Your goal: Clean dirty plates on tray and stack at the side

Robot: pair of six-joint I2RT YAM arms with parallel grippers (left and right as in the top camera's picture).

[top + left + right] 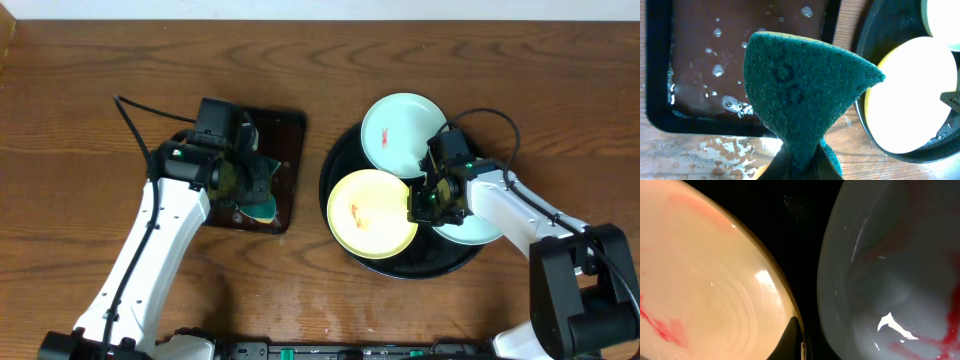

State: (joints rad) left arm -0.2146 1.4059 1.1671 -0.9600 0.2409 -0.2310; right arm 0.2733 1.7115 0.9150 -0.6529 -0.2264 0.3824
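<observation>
The round black tray [338,165] holds three plates. The pale yellow plate [365,215] lies at its front left with a red smear. One mint-white plate [400,130] lies at the back, and another [470,230] lies partly under my right arm. My right gripper [422,195] is at the yellow plate's right rim. In the right wrist view the two fingers pinch the rim of the yellow plate [705,280], beside a smeared mint plate [890,280]. My left gripper [248,185] is shut on a green sponge [800,95], held over the brown tray's front edge.
The rectangular dark brown tray [285,130] lies left of the black tray and is wet with droplets in the left wrist view [690,60]. Wet foam patches [730,150] lie on the wooden table in front of it.
</observation>
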